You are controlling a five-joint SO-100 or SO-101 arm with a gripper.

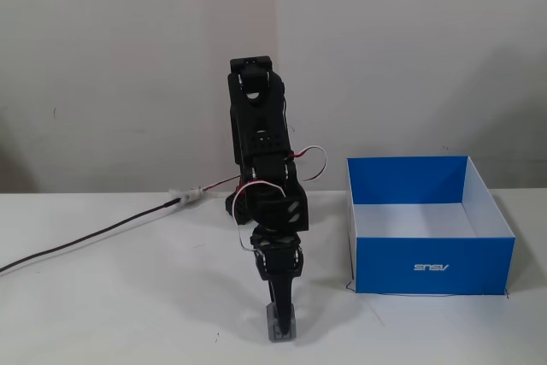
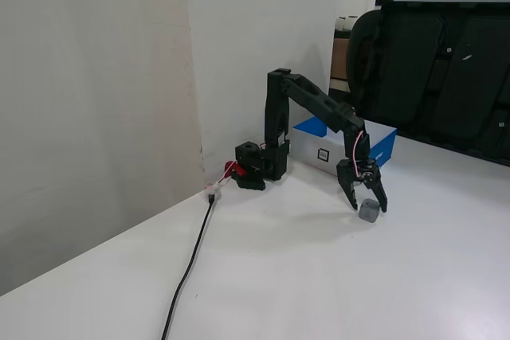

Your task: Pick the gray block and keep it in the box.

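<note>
In a fixed view the arm (image 2: 319, 109) hides part of the box (image 2: 382, 142). In the other, the gripper (image 1: 280, 318) covers the block's (image 1: 281, 328) top.

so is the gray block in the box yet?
No, the gray block sits on the table at the gripper, left of the empty box.

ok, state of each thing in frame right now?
gripper: lowered to the table, fingers either side of the gray block; grip unclear
gray block: on the table, upright, outside the box
box: open-topped, nothing visible inside, away from the block
cable: lying loose across the table toward the arm base
</note>
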